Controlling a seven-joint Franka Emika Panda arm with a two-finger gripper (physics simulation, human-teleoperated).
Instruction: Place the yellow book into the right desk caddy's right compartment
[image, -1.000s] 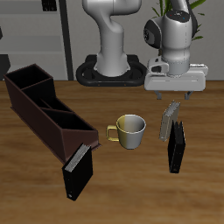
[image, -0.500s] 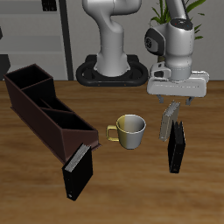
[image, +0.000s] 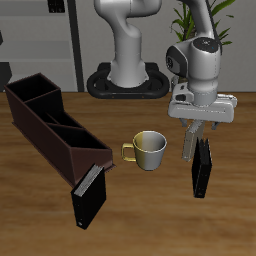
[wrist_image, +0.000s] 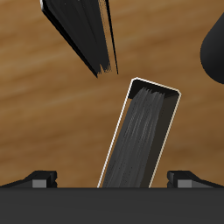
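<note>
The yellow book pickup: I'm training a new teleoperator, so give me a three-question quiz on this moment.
1. True or false: the gripper has already lifted the yellow book off the table.
2. What stands right beside the yellow book, on the side away from the mug?
A. a black book
B. the caddy
C. a plate
3. Fill in: another book leans against the end of the ____.

Key
1. False. The book stands on the table, with the gripper just above it and a finger showing on each side in the wrist view.
2. A, the black book.
3. Caddy; the leaning book is near the table's front edge.
</note>
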